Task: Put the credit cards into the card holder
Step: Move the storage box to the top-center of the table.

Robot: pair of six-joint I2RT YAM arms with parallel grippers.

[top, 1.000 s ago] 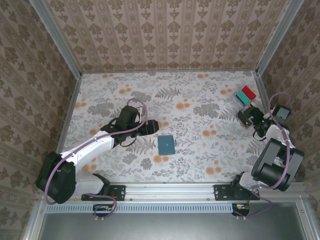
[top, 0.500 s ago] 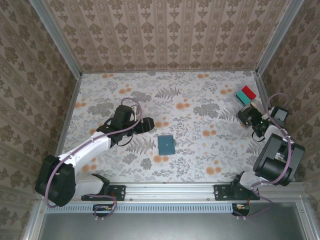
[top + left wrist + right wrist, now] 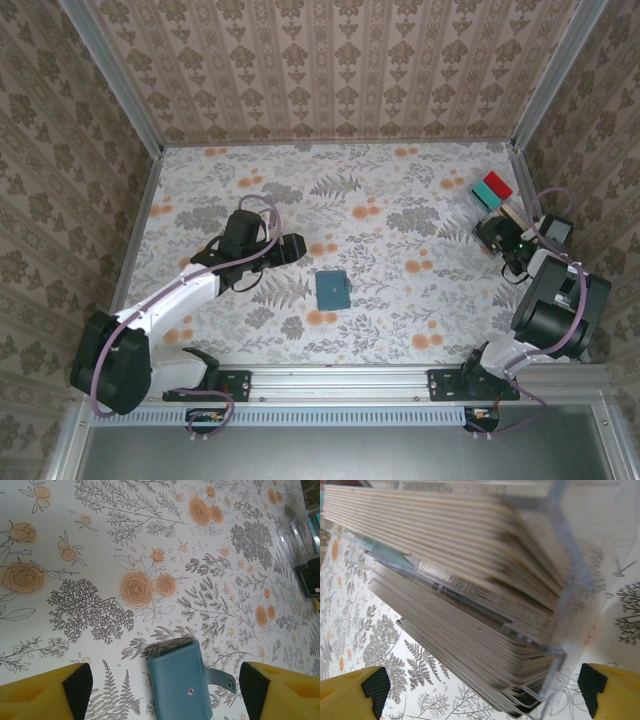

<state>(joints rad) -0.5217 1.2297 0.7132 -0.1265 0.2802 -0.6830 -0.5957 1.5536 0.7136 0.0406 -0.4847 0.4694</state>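
Smooth rectangular teal card holder point(image 3: 179, 680)

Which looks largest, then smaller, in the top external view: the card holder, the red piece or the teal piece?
Largest: card holder.
Then red piece and teal piece: they look alike, so unranked.

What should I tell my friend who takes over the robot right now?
Left hand: open, empty, near the folded card holder mid-table.
Right hand: open, empty, facing the credit cards stacked in the clear tray at the right edge.
Done: no card lifted yet.
To do: open the card holder, pick up cards, slot them in.
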